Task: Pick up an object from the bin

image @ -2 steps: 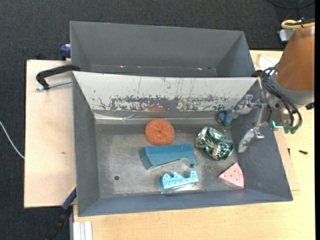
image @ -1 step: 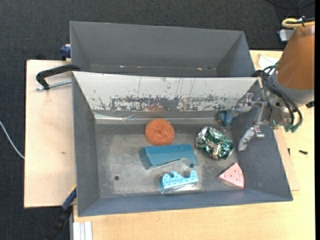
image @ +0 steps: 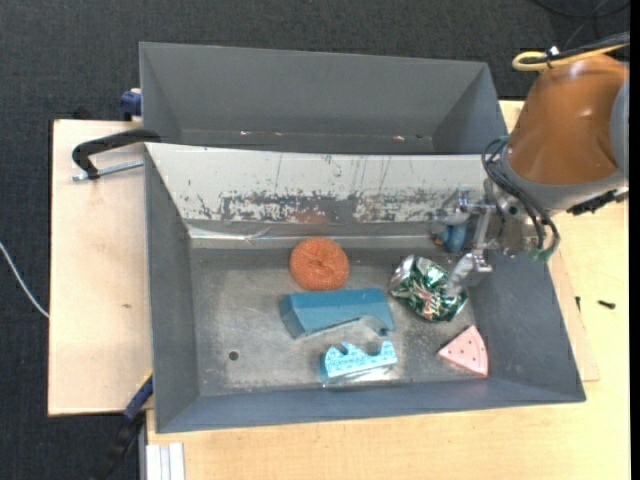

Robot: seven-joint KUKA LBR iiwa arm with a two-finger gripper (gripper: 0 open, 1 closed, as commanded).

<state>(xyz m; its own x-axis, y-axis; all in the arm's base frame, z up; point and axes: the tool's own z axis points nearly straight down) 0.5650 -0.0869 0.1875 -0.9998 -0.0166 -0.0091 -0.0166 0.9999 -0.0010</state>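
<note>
Camera view: grey metal bin (image: 170, 298) seen from above. Gripper (image: 466, 264) noted low at bin's right side, at upper right edge of crumpled green-and-silver foil wrapper (image: 428, 288); contact not confirmed. Open or closed state cannot be determined. Left of wrapper recorded: round orange scouring pad (image: 320, 264), blue wedge-shaped block (image: 335, 311), light-blue toothed plastic piece (image: 358, 360). Pink triangular wedge (image: 465, 352) noted near front right corner.

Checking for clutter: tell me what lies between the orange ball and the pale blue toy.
In the camera view, the blue block lies between the orange ball and the pale blue toy.
</note>
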